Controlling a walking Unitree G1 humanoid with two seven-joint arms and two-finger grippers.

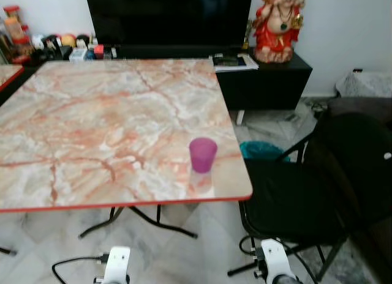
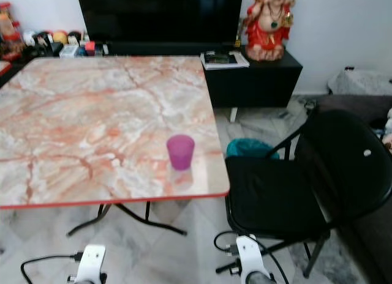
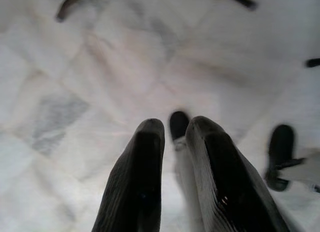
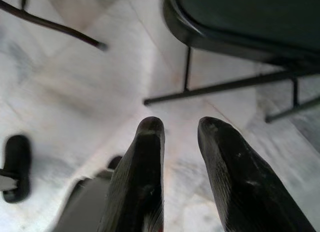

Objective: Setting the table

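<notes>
Overhead, the left eye view shows a marbled counter (image 1: pixel 92 125) with a red rim; its near edge runs across the lower part of the picture and its rounded right corner sits just beside a black folding chair (image 1: pixel 306 192). A purple cup (image 1: pixel 203 154) stands upright on the counter near that corner, with bare surface all around it. Beyond the counter's far edge are a dark screen (image 1: pixel 168 18), a low black cabinet (image 1: pixel 269 79) and a red statue (image 1: pixel 278 24) on it. Both white arms hang low by the tiled floor (image 1: pixel 202 247), well below and apart from the cup.

From the left wrist view, the left gripper (image 3: pixel 172 129) points at bare floor, its fingers (image 3: pixel 142 177) a narrow gap apart and holding nothing.

From the right wrist view, the right gripper (image 4: pixel 177 124) hangs over the floor near the chair's legs, fingers (image 4: pixel 142 177) slightly apart and empty.
</notes>
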